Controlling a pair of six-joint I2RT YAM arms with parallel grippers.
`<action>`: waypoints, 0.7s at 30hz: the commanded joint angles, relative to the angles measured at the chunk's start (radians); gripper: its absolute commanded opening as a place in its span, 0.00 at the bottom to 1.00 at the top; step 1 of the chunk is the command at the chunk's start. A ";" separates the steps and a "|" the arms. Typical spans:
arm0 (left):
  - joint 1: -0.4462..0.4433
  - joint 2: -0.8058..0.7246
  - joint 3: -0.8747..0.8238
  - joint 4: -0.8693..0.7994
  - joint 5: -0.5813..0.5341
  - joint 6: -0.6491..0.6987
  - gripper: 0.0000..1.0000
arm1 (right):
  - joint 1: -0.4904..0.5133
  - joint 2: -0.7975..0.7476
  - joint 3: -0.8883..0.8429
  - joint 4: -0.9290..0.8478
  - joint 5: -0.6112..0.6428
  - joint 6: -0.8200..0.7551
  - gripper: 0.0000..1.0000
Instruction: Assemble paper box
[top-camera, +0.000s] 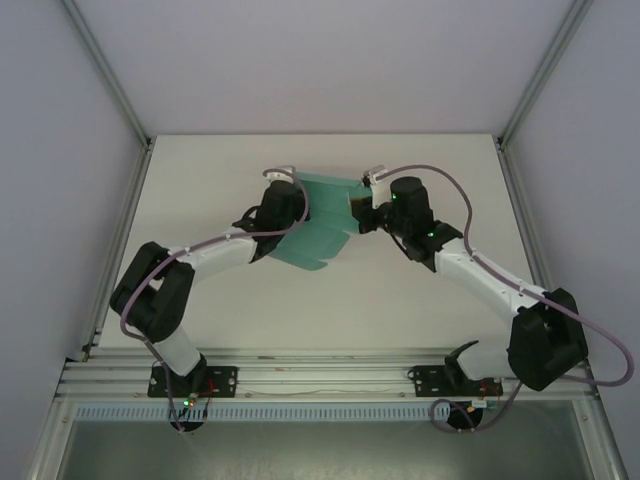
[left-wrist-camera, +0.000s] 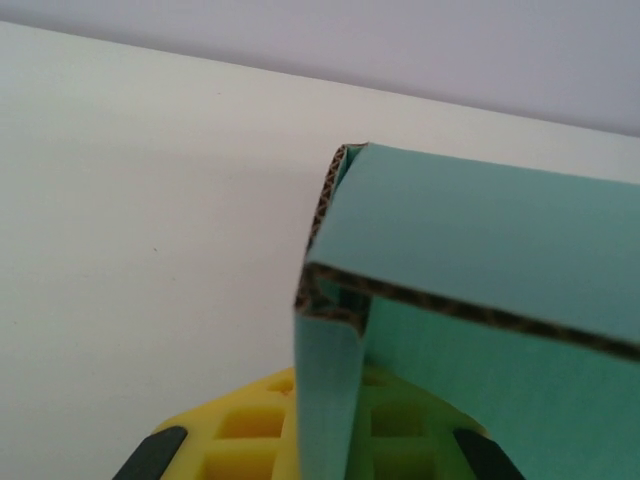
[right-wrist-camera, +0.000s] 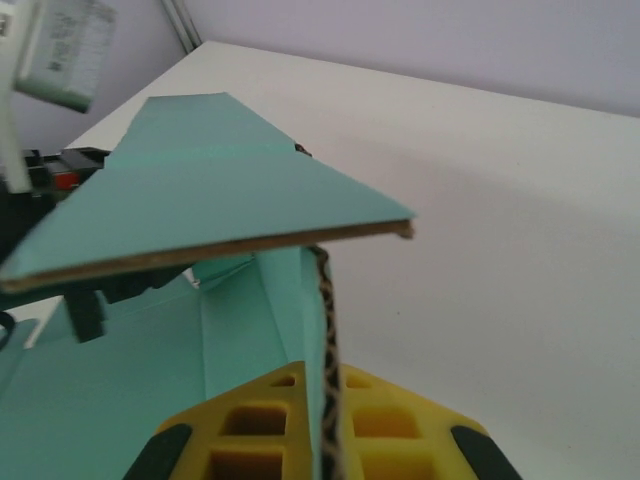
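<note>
While the paper box (top-camera: 318, 228) is toward the far side of the table (top-camera: 200, 300), the left gripper (left-wrist-camera: 320, 445) clamps its left edge and the right gripper (right-wrist-camera: 325, 440) its right.

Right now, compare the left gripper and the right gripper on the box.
The left gripper grips the box's left side; the right gripper grips its right edge. In the wrist views, the left gripper pinches a flap folded down from a creased corner, while the right gripper pinches a card wall seen edge-on under an overhanging panel. Both are shut on the box and have yellow pads.
</note>
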 joint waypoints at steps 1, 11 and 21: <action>0.058 0.070 0.042 -0.208 -0.384 -0.083 0.00 | -0.002 -0.069 -0.013 -0.011 0.043 -0.002 0.00; 0.046 -0.009 -0.072 0.046 -0.129 0.112 0.03 | 0.003 -0.039 0.000 -0.013 0.069 -0.013 0.00; 0.042 -0.163 -0.148 0.014 0.013 0.128 0.00 | 0.000 -0.123 -0.030 -0.009 0.149 0.023 0.74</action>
